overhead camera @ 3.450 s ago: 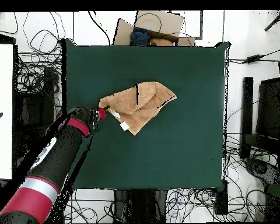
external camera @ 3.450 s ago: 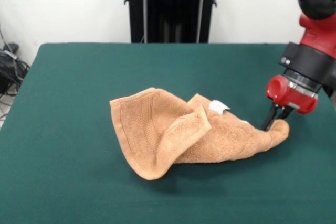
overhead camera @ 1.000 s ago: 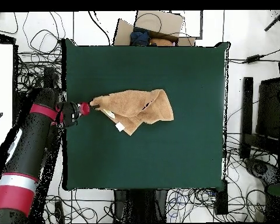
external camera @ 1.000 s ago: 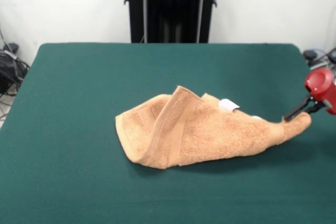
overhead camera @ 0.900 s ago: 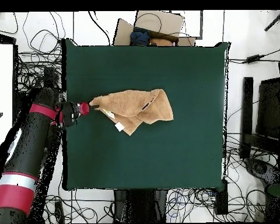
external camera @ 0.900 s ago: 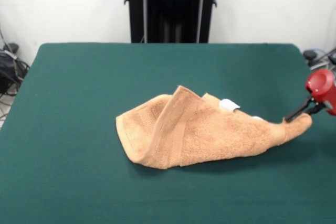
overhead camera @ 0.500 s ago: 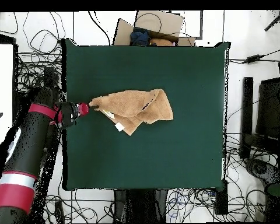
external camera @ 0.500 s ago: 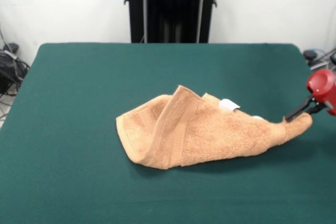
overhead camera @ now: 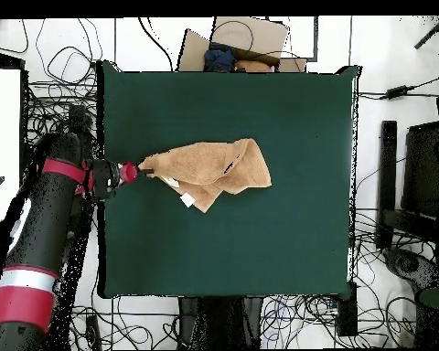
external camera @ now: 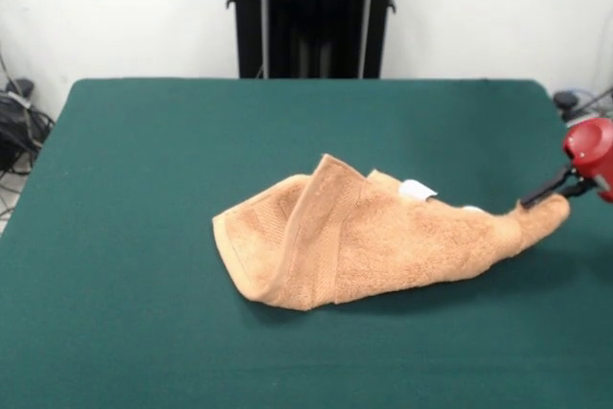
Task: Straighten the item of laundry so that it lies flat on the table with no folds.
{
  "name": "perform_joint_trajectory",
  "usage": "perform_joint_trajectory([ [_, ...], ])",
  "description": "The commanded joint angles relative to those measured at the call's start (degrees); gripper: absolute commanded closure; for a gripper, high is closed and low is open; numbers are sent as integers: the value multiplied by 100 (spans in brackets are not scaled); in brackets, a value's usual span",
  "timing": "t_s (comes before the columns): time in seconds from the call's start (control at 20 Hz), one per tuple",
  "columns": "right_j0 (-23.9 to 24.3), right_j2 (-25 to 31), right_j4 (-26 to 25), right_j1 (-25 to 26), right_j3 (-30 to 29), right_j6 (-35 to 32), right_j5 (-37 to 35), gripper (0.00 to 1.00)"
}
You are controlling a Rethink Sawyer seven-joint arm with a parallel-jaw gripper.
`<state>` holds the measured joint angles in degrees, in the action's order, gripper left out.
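Observation:
The orange-tan towel (external camera: 364,241) lies folded and stretched out on the dark green table (external camera: 144,189), with a fold ridge across its left half and a white tag (external camera: 417,190) on top. Its right corner is lifted off the table. My gripper (external camera: 533,204) is shut on that corner, at the table's right edge. In the overhead view the towel (overhead camera: 214,168) reaches left to my gripper (overhead camera: 143,171) near the table's (overhead camera: 287,228) left edge.
A black stand (external camera: 311,11) stands behind the table's far edge. Cables and boxes (overhead camera: 232,50) lie on the floor around the table. My red and black arm (overhead camera: 40,238) hangs beside the table's left edge in the overhead view.
My gripper has pulled the towel's corner further toward the table's edge, stretching the crumpled towel into a long shape. In the last half second it has risen slightly.

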<state>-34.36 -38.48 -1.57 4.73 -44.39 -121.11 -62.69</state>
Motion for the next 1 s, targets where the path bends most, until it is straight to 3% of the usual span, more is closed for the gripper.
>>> perform_joint_trajectory([
  [0.05,591,773,522,55,722,-155,-1443,100],
  [0.3,995,364,620,871,2701,358,-2782,100],
  [0.6,1286,-316,681,1575,4166,663,-3684,100],
  [0.8,1493,-891,955,1930,4768,640,-4007,100],
  [1.0,1616,-1372,1286,2102,4997,807,-4161,100],
])
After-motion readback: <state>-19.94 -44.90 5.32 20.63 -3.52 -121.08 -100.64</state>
